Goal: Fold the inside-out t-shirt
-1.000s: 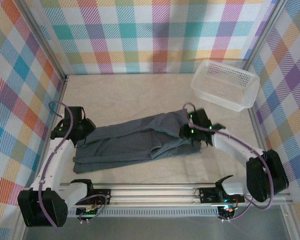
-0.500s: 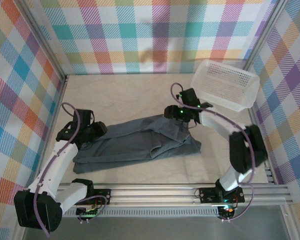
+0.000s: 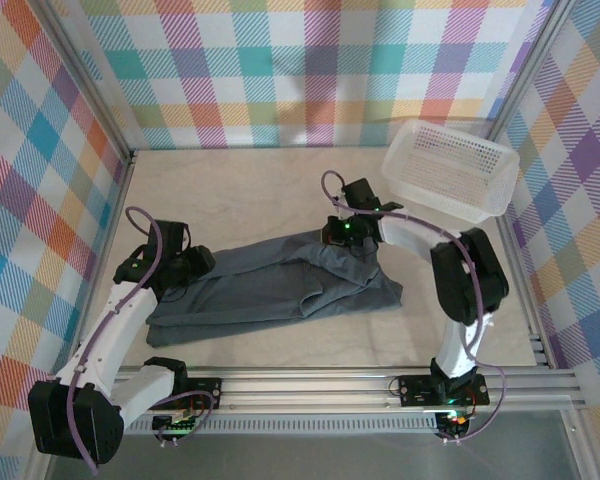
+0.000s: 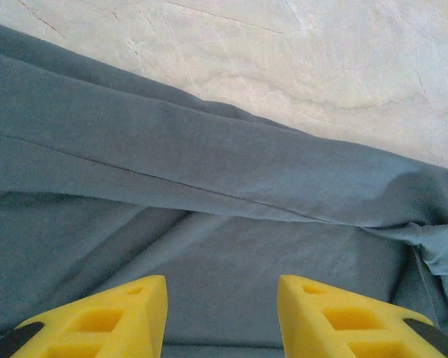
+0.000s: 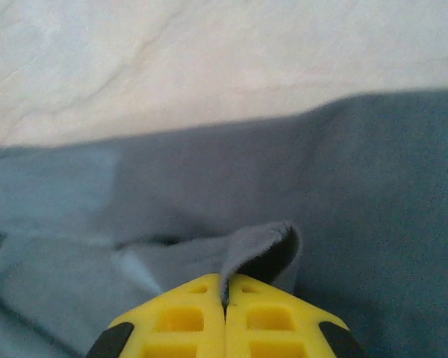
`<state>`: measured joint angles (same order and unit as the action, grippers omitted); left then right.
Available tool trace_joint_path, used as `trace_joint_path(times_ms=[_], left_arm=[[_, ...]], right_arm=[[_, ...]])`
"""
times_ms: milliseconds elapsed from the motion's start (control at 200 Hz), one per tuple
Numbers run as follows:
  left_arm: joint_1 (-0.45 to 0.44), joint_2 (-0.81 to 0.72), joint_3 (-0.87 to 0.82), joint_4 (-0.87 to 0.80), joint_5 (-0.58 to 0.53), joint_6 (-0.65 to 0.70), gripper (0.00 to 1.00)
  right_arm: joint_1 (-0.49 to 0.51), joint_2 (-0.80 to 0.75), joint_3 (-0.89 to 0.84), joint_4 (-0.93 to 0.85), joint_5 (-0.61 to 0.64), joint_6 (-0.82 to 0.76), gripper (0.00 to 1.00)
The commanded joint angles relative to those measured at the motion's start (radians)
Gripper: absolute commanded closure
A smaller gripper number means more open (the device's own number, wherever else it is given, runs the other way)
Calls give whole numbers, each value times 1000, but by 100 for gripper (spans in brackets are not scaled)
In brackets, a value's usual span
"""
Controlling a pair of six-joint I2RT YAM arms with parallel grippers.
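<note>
Three plaid walls, beige table, left end effector open, right one pinching t-shirt

A white mesh basket sits at the upper right of the overhead view, tilted, close to the back right corner. The pale, faintly veined worktop lies bare across the back and along the front edge. Plaid cloth walls in pastel checks close in three sides. A metal rail runs across the bottom of the frame.
</note>
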<state>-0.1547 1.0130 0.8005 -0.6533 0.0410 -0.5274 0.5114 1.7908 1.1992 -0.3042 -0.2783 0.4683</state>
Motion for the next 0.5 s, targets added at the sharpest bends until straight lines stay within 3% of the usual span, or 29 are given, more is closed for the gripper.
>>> trace_joint_path(times_ms=[0, 115, 245, 315, 380, 495], left_arm=[[-8, 17, -14, -8, -15, 7, 56], [-9, 26, -6, -4, -32, 3, 55], [-20, 22, -12, -15, -30, -15, 56], [-28, -12, -36, -22, -52, -19, 61], [-30, -47, -61, -21, -59, -25, 71], [-48, -31, -88, -12, -13, -51, 91]], right_arm=[[76, -89, -115, 19, -85, 67, 100], [177, -105, -213, 45, -131, 147, 77], [158, -227, -241, -30, -67, 171, 62], [98, -315, -249, -33, -26, 170, 61], [26, -365, -261, -20, 46, 170, 65], [-76, -336, -263, 1, 204, 146, 71]])
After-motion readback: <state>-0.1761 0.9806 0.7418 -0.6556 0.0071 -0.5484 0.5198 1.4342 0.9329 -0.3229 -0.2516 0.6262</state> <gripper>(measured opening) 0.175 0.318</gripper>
